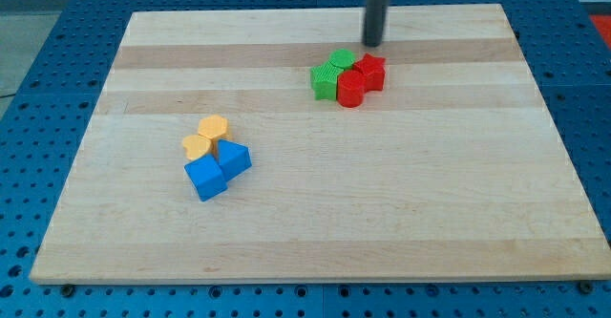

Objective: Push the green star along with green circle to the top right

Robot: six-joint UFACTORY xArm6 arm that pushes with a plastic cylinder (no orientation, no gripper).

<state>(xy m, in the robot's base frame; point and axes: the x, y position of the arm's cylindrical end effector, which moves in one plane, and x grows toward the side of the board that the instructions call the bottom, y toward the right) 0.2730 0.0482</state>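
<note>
A green star [326, 80] and a green circle [343, 60] sit touching each other at the upper middle of the wooden board [315, 213]. Two red blocks [350, 89] [370, 72] press against their right side, so all make one cluster. My tip [371, 43] is just above and to the right of this cluster, a short gap from the green circle and the upper red block. The rod rises out of the view's top.
A second cluster lies at the lower left: two yellow blocks [214, 127] [198, 147] above two blue blocks [234, 158] [205, 178]. The board's top edge runs just above my tip. A blue perforated table surrounds the board.
</note>
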